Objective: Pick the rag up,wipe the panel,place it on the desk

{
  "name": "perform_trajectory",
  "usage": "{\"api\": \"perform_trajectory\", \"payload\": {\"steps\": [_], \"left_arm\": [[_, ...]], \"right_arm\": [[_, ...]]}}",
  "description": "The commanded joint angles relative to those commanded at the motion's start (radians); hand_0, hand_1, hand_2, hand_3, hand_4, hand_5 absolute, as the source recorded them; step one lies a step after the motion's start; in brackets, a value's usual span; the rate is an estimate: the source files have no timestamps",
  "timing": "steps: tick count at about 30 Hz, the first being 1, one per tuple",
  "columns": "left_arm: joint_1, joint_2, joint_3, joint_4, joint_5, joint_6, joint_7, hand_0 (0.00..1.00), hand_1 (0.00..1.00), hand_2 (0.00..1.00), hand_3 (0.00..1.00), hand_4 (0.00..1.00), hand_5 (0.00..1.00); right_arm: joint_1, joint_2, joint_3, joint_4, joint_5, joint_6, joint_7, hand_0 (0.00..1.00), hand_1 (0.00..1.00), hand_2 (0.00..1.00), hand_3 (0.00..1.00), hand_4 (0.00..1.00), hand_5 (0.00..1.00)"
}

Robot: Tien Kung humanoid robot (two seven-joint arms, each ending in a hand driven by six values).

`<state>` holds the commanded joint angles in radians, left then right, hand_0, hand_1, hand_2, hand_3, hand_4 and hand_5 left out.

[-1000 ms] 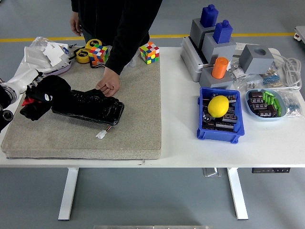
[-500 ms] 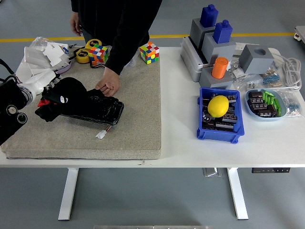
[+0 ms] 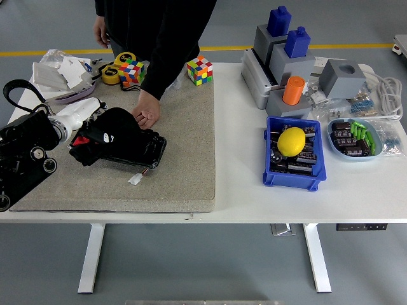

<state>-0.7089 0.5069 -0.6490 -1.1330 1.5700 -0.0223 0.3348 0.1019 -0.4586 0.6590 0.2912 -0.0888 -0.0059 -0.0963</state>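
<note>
A blue bin (image 3: 294, 173) at the table's right is seen holding dark parts and a yellow lemon-like object (image 3: 292, 140). A pale oval dish (image 3: 358, 150) beside it contains dark blocks and green pieces. The black rag (image 3: 109, 131) is bunched on the left end of the black panel (image 3: 135, 150), which lies on the beige mat (image 3: 184, 127). The left hand (image 3: 95, 132) is on the rag; whether its fingers are closed on it cannot be told. A person's hand (image 3: 147, 116) is pressed on the panel's far edge.
</note>
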Motion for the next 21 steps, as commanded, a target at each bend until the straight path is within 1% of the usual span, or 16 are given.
{"api": "perform_trajectory", "payload": {"steps": [5, 8, 16, 20, 21], "left_arm": [[-0.006, -0.004, 0.018, -0.052, -0.005, -0.001, 0.012, 0.258, 0.268, 0.41, 0.604, 0.653, 0.071], [-0.015, -0.004, 0.032, -0.093, 0.0, -0.002, 0.024, 0.258, 0.268, 0.41, 0.604, 0.653, 0.071], [-0.035, -0.017, 0.057, -0.133, 0.008, -0.006, 0.045, 0.259, 0.267, 0.409, 0.604, 0.654, 0.071], [-0.041, -0.031, 0.064, -0.155, 0.013, -0.006, 0.054, 0.259, 0.267, 0.409, 0.604, 0.654, 0.071], [-0.042, -0.034, 0.067, -0.169, 0.015, -0.006, 0.058, 0.259, 0.267, 0.409, 0.604, 0.654, 0.071]], "right_arm": [[0.001, 0.0, -0.007, -0.002, 0.006, 0.0, 0.0, 0.726, 0.68, 0.683, 0.597, 0.998, 0.514], [0.003, -0.001, -0.006, -0.001, 0.005, -0.002, 0.001, 0.726, 0.68, 0.683, 0.597, 0.998, 0.514], [0.002, -0.002, -0.01, -0.001, 0.007, -0.001, 0.001, 0.727, 0.679, 0.683, 0.596, 0.998, 0.513], [0.002, -0.002, -0.013, -0.004, 0.012, 0.0, 0.0, 0.727, 0.679, 0.683, 0.596, 0.998, 0.513], [0.003, -0.002, -0.014, -0.004, 0.012, 0.0, 0.0, 0.727, 0.679, 0.683, 0.596, 0.998, 0.513]]}}
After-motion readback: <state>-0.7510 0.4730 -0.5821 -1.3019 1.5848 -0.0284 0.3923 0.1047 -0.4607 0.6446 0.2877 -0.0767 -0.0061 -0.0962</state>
